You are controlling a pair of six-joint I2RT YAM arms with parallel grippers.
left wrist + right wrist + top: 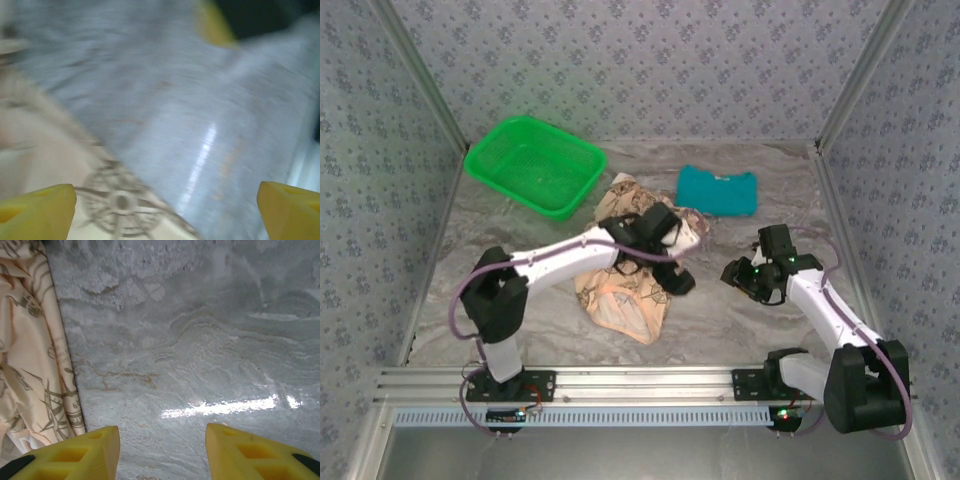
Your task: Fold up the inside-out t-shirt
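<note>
Although the inside-out t-shirt (pixel 620 295) is to be folded, it is found bunched in a crumpled heap at the middle of the table (pixel 720 330), with peach cloth and dark compass prints showing and no fold yet made. The left gripper (pixel 672 272) is held directly over the heap's right side. In the blurred wrist view its 2 yellow fingers (pixel 37 210) are seen spread wide with nothing between them. The right gripper (pixel 738 277) is placed just beside the cloth over bare table, its fingers (pixel 75 455) parted and empty. A teal garment (pixel 718 190) and a green basket (pixel 535 165) are noted behind.

Risk is judged as follows. If the heap is seized at its bulk rather than at 1 hem, several layers could be taken together and creases locked in. A pull by 1 arm alone could drag the cloth toward the teal garment.

Small lettering is suspected within the prints, but none can be read. No brand or label is seen.
</note>
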